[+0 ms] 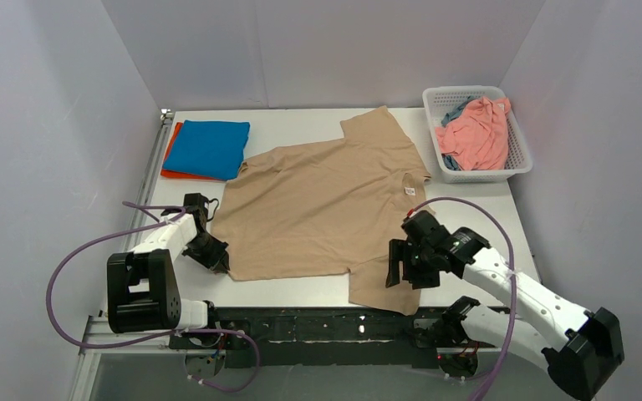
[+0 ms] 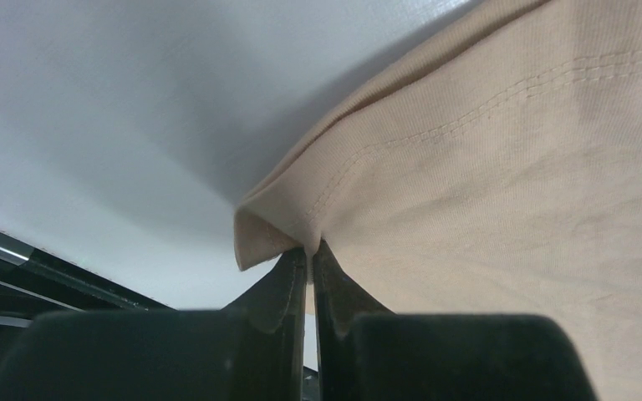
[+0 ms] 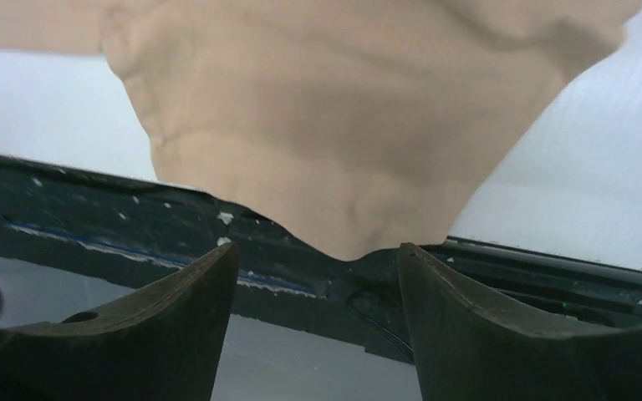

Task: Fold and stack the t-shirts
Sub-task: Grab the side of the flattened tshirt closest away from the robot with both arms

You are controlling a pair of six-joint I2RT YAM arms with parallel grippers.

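Across the middle of the table (image 1: 485, 209), spread flat: beige t-shirt (image 1: 326, 200), plain soft cloth, lightly wrinkled. Collar with a small tag facing right, hem facing left, one sleeve pointing to the far side, the other reaching over the near edge. Pinched at the near left hem corner by the left gripper (image 1: 220, 261), jaws fully closed on a small fold of cloth beside the double-stitched hem. Hovering by the near sleeve: right gripper (image 1: 394, 271), jaws wide apart, holding nothing, sleeve tip just ahead of the fingers. At the far left, folded blue t-shirt (image 1: 209, 149) stacked on an orange-red t-shirt (image 1: 170, 159). At the far right, white basket (image 1: 489, 175) holding a crumpled pink t-shirt (image 1: 476, 134) and a grey-blue t-shirt (image 1: 451, 113), mostly hidden.
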